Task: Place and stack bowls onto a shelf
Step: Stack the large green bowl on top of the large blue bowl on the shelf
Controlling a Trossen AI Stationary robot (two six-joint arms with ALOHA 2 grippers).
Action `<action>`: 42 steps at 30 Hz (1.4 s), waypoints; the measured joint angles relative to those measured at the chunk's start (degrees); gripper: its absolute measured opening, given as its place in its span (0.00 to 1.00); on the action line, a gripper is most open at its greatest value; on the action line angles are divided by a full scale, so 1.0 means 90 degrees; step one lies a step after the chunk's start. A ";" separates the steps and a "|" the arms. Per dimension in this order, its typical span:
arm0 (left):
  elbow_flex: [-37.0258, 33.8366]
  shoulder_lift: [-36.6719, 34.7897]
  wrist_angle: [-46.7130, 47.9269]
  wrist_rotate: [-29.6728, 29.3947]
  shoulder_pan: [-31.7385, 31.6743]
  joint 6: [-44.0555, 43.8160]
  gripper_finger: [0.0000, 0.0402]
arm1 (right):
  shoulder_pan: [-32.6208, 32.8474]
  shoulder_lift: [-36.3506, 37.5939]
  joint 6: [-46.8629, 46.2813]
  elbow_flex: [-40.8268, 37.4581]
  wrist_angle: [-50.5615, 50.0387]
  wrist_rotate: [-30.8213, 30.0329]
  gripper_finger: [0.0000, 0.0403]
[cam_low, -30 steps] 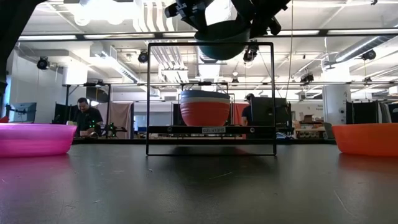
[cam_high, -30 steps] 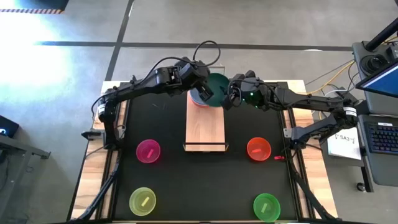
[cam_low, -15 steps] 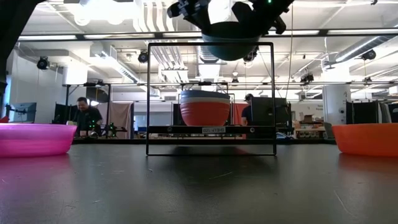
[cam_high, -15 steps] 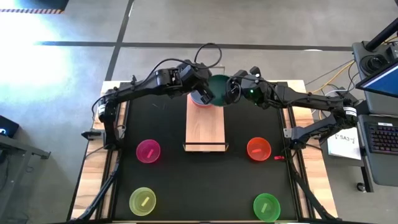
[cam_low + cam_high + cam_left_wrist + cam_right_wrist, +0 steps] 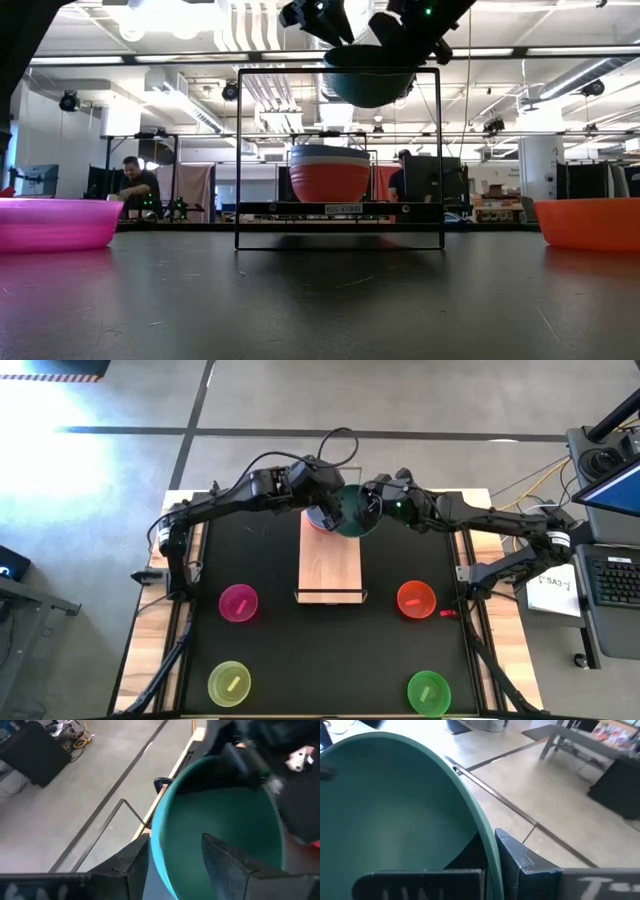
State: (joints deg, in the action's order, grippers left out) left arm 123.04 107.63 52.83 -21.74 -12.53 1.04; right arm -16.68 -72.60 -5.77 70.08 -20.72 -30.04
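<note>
A teal bowl (image 5: 352, 512) (image 5: 368, 78) hangs in the air above the far end of the light-wood shelf (image 5: 330, 565). My right gripper (image 5: 371, 507) (image 5: 487, 875) is shut on its right rim. My left gripper (image 5: 333, 510) (image 5: 175, 865) is open at the opposite rim, one finger (image 5: 131, 866) outside the wall and one (image 5: 227, 862) inside the bowl. Below, a stack of bowls (image 5: 329, 175), red-orange at the bottom, rests on the shelf's far end. My right gripper pinches the teal bowl's rim (image 5: 487, 845) on the bowl's right side, one finger inside the bowl and one finger (image 5: 520, 865) outside its wall. The fingers come from the table's right, slanting a little downward. The bowl sits mouth up, lifted clear of the stack and the shelf.
Four single bowls stand on the black mat: magenta (image 5: 238, 603) at mid left, orange-red (image 5: 416, 599) at mid right, yellow-green (image 5: 229, 682) near left, green (image 5: 428, 691) near right. The shelf's wire frame (image 5: 340, 155) rises around the stack. The shelf's near half is bare wood.
My right gripper has moved a little to the right, still at the teal bowl's right rim. The bowl has shifted a little toward the table's right and now sits more level, still clear above the stack.
</note>
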 joint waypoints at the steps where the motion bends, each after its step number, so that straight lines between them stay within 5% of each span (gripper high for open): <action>1: 0.0073 -0.0001 0.0080 0.0013 0.0002 0.0002 0.42 | -0.0087 -0.0005 -0.0040 0.0000 0.0003 0.0165 0.03; 15: 0.1253 -0.0181 0.0820 0.0025 0.0017 -0.0025 0.42 | -0.1459 -0.0616 -0.1069 0.0002 0.0027 0.2658 0.03; 42: 0.1243 -0.0396 0.1757 -0.0123 0.0002 0.0097 0.42 | -0.1813 -0.2243 -0.1240 0.0002 0.1964 0.3232 0.03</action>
State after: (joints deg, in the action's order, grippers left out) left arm 134.23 104.07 68.65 -22.85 -12.51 1.92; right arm -32.99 -92.79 -16.93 70.11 -3.04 -0.96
